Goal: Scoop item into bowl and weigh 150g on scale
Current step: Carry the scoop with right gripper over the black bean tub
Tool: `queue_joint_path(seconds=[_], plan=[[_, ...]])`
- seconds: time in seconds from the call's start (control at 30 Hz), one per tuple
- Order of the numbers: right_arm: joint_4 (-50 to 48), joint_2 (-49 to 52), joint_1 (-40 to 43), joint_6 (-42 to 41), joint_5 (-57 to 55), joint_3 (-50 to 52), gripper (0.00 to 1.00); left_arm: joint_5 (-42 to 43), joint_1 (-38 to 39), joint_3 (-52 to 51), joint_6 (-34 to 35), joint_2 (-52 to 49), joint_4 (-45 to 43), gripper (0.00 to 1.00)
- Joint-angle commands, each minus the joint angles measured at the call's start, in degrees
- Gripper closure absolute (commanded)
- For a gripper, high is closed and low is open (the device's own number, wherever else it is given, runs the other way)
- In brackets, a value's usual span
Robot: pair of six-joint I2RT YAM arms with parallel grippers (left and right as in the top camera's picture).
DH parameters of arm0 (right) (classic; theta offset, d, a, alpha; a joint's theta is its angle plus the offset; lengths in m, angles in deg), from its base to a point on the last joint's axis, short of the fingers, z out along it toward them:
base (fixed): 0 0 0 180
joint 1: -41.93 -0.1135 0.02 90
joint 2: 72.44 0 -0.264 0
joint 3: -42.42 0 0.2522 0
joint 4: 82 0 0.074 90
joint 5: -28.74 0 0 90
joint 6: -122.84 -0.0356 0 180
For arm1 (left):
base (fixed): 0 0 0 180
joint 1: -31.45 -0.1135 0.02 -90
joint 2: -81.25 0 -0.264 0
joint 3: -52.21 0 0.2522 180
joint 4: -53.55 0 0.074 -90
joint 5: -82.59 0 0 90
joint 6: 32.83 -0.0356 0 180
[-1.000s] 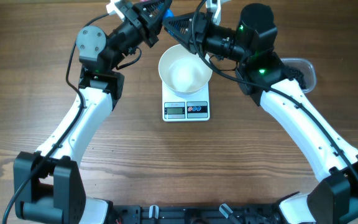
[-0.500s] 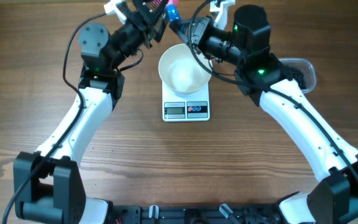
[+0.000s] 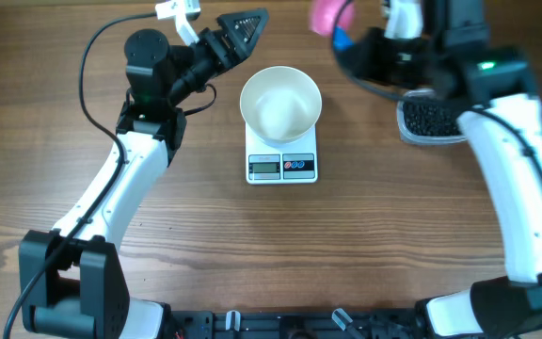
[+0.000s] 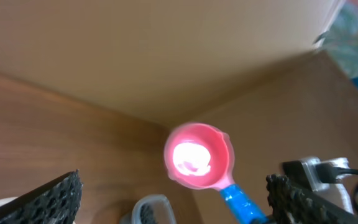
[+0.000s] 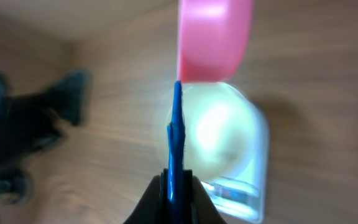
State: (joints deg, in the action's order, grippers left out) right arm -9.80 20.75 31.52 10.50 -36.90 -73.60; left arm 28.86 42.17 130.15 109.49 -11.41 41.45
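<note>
**A:** What fills the middle of the view?

**B:** A pink scoop (image 4: 194, 155). Its cup faces the camera, with a bright glare inside. Its blue handle (image 4: 238, 202) slants down to the right and leaves at the bottom edge.

**A:** And the left gripper (image 4: 173, 190)?

**B:** Its jaws are spread wide. The black ridged fingers (image 4: 58, 199) show in the two lower corners, well apart from the scoop.

**A:** Anything else?

**B:** The rim of a clear tub (image 4: 143, 208) pokes in at the bottom, just left of the handle. Its contents are too blurred to tell. A cable (image 4: 347, 167) runs off at the right. The wooden table (image 4: 55, 137) lies below, with a plain brown wall (image 4: 166, 56) behind it.
</note>
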Motion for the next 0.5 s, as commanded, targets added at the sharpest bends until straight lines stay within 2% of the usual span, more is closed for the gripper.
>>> queue_joint_path(seconds=[0.0,0.13,0.27,0.47], plan=[[10.25,0.24,4.9,8.41,-18.56,-2.14,0.95,0.26,-0.68,0.42,-2.73,0.83,2.8,0.0],[20.06,4.46,8.76,8.46,-33.33,-2.1,0.96,0.28,-0.66,0.42,-5.66,0.83,5.99,0.0],[22.45,11.58,9.38,8.87,-43.52,-2.1,0.95,0.31,-0.83,0.42,-9.2,0.83,10.21,0.0],[22.38,21.03,9.38,11.85,-47.23,-1.97,0.95,0.26,-0.83,0.42,-16.15,0.83,18.14,0.0]])
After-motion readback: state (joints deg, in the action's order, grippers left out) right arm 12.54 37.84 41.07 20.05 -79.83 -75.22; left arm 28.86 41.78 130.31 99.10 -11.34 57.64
